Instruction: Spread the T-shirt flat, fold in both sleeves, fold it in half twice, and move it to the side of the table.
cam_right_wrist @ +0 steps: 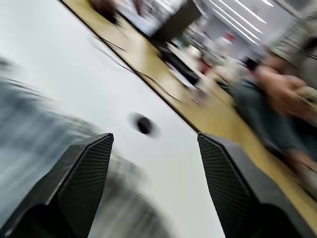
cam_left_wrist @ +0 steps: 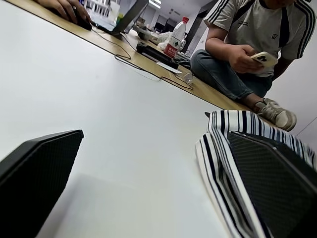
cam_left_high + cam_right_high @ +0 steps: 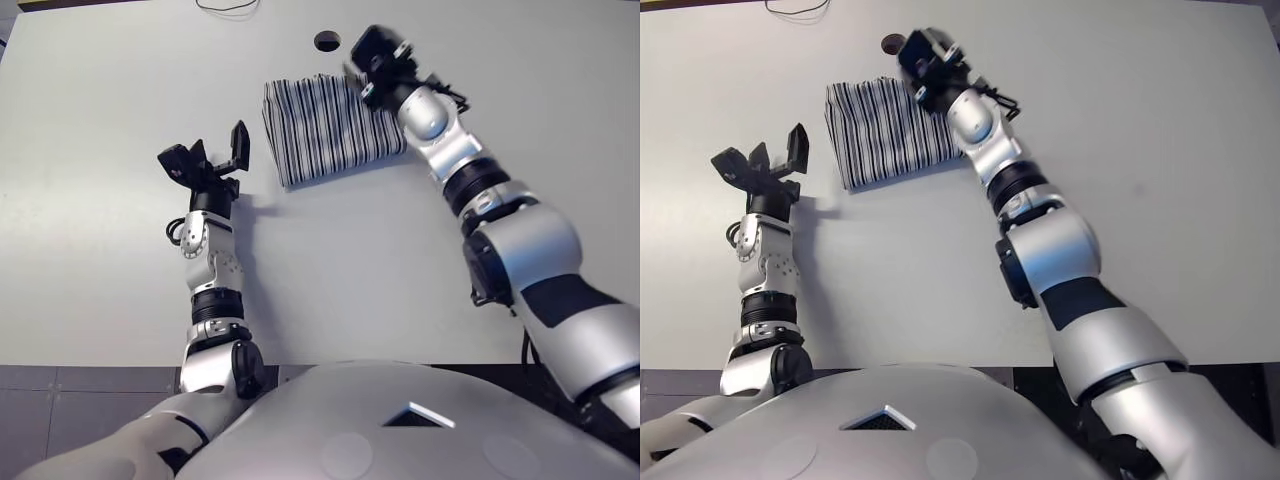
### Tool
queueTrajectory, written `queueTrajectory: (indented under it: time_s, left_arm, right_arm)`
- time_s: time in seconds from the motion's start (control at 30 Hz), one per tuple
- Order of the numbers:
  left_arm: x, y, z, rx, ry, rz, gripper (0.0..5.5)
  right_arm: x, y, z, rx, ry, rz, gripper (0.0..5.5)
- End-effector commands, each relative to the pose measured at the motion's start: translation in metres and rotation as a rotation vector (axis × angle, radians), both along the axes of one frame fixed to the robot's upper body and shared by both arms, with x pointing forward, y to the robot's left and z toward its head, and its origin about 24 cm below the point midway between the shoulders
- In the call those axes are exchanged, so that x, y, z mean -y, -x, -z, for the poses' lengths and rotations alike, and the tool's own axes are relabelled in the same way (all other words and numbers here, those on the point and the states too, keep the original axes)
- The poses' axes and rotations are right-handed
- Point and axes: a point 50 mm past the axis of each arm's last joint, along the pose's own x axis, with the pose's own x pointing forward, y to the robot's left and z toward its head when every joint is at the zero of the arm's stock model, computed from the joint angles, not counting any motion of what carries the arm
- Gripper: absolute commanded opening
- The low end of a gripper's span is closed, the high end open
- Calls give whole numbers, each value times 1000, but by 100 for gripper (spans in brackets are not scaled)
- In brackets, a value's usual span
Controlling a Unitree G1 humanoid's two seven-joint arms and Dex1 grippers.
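The striped T-shirt (image 3: 325,125) lies folded into a compact rectangle on the white table (image 3: 110,250), towards the far middle. My left gripper (image 3: 207,152) is held open just left of the shirt, a little above the table, with nothing between its fingers (image 2: 39,168); in the left wrist view the shirt's edge (image 2: 218,148) lies beside the other finger. My right gripper (image 3: 362,62) hovers over the shirt's far right corner. Its fingers (image 1: 84,173) are apart and hold nothing, with the blurred shirt (image 1: 29,124) below.
A round hole (image 3: 327,41) in the tabletop sits just beyond the shirt. A thin cable (image 3: 225,8) lies at the far edge. Beyond that edge a wooden desk (image 2: 148,49) carries a bottle and a laptop, and a seated person is there. Bare tabletop extends left and right.
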Motion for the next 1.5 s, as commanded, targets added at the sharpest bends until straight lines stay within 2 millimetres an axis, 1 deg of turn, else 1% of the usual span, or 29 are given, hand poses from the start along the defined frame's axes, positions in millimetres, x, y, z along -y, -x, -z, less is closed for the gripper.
queueTrajectory:
  time_s: [0.03,0.07,0.13,0.2,0.23,0.4,0.43,0.5,0.53,0.6,0.63,0.7,0.77,0.8,0.87,0.93,0.97,1.07,1.1,1.17,1.2,1.23,1.27,1.3,1.33,1.37,1.43,1.47,1.5]
  left_arm:
    - [-2,15,7,31,53,-8,549]
    - [-1,14,6,45,57,3,549]
    - [-1,14,5,68,64,15,549]
    - [-2,13,5,74,72,4,549]
    - [-4,13,5,74,75,-1,549]
    - [-10,13,5,83,87,-35,549]
    - [-12,14,5,84,85,-45,549]
    - [-15,15,5,84,79,-61,549]
    - [-14,15,5,87,82,-65,549]
    - [-7,14,4,100,106,-58,549]
    - [-3,14,4,108,114,-57,549]
    - [4,13,2,122,125,-53,549]
    - [10,11,0,133,141,-42,549]
    - [13,11,-1,137,143,-35,549]
    - [22,8,-3,145,140,-11,549]
    - [29,6,-5,149,120,3,549]
    - [31,5,-5,149,105,2,549]
    - [38,2,-6,151,28,0,549]
    - [41,1,-9,165,-19,-2,549]
    - [44,2,-15,199,-71,-25,549]
    - [44,3,-20,234,-114,-45,549]
    - [46,5,-27,275,-151,-60,549]
    - [48,6,-37,331,-190,-78,549]
    - [51,7,-46,381,-220,-88,549]
    - [54,6,-54,426,-251,-97,549]
    - [58,4,-62,460,-268,-106,549]
    - [69,2,-68,494,-314,-98,549]
    - [77,0,-67,487,-329,-79,549]
    - [84,-2,-62,469,-338,-58,549]
  right_arm:
    - [-13,17,12,-68,-1,-174,314]
    - [-10,18,16,-99,11,-179,314]
    - [0,18,32,-222,39,-122,314]
    - [12,16,46,-343,38,-4,314]
    - [17,14,49,-385,21,74,314]
    - [42,5,58,-612,-208,435,314]
    - [49,4,60,-656,-267,513,314]
    - [73,2,64,-711,-373,675,314]
    - [90,1,66,-715,-404,778,314]
    - [146,3,71,-687,-473,1085,314]
    - [176,8,73,-666,-525,1252,314]
    - [227,23,75,-634,-659,1514,314]
    - [273,45,77,-591,-806,1747,314]
    - [288,55,78,-566,-858,1835,314]
    - [312,73,79,-512,-955,1989,314]
    - [327,84,77,-447,-1054,2099,314]
    - [330,84,73,-413,-1086,2121,314]
    - [330,76,62,-321,-1120,2102,314]
    - [329,71,55,-258,-1135,2081,314]
    - [325,58,35,-81,-1165,1975,314]
    - [316,47,18,72,-1170,1834,314]
    - [296,37,0,219,-1131,1658,314]
    - [263,30,-19,364,-1057,1440,314]
    - [226,29,-32,449,-996,1230,314]
    - [190,32,-37,478,-935,1055,314]
    - [154,38,-35,474,-856,895,314]
    - [105,50,-23,434,-717,694,314]
    - [87,55,-12,392,-643,632,314]
    - [78,60,-2,355,-593,608,314]
